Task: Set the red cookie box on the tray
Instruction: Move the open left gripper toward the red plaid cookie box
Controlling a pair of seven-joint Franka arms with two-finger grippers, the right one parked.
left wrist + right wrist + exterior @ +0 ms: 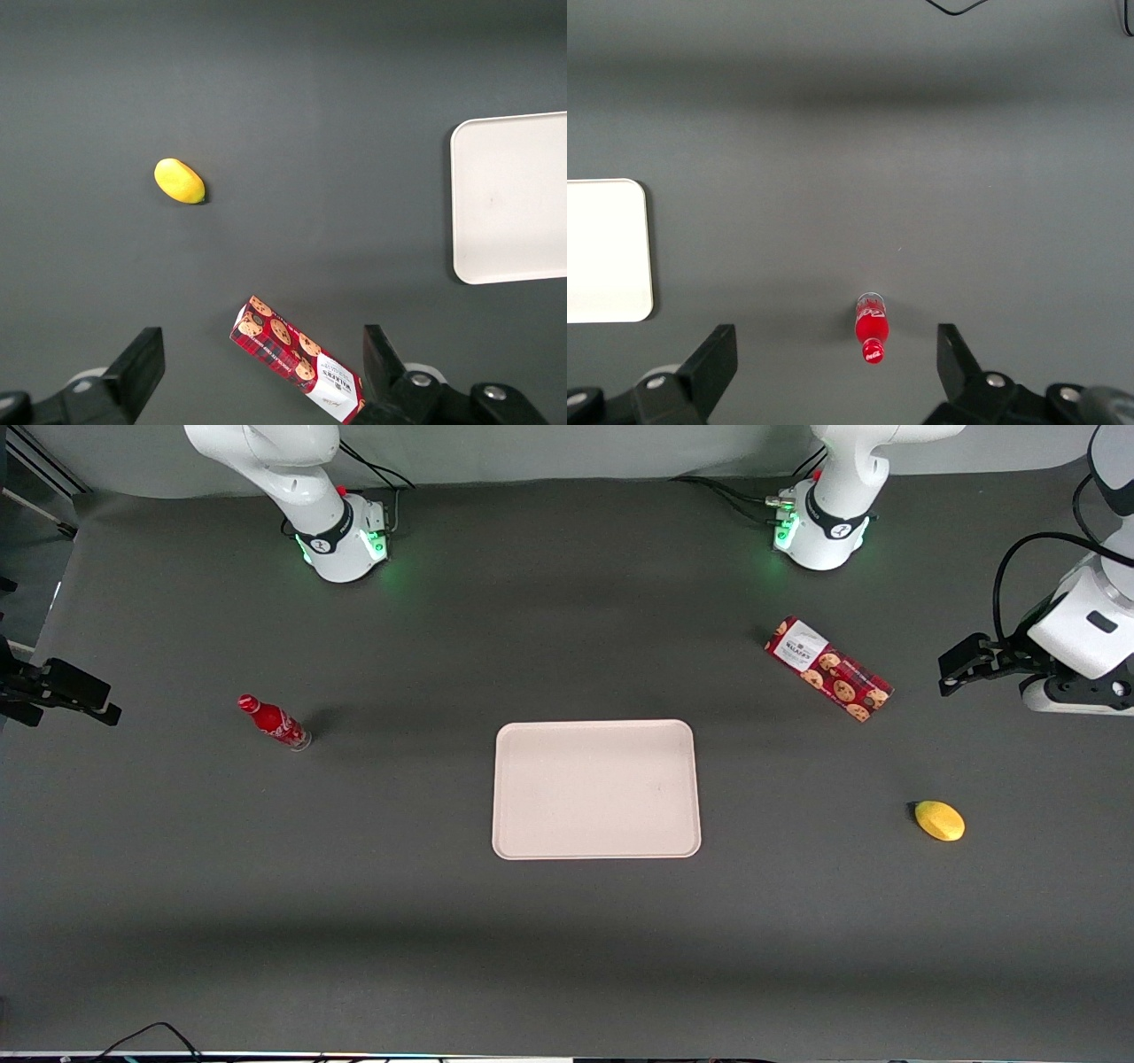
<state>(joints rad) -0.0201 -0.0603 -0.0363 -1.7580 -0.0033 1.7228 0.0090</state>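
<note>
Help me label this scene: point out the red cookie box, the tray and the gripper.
red cookie box [829, 669], front view, middle of carton.
tray [595, 789], front view, bare floor.
gripper [263, 367], left wrist view, between open fingertips.

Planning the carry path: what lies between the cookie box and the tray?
Nothing: bare dark table between the cookie box and the tray, as the front view shows. The open gripper hangs toward the working arm's end, apart from the box.

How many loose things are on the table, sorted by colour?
Red: 2, the red cookie box and the soda bottle
Cream: 1, the tray
Yellow: 1, the lemon-like fruit
Total: 4
The gripper hangs open at the working arm's end, holding nothing.
</note>
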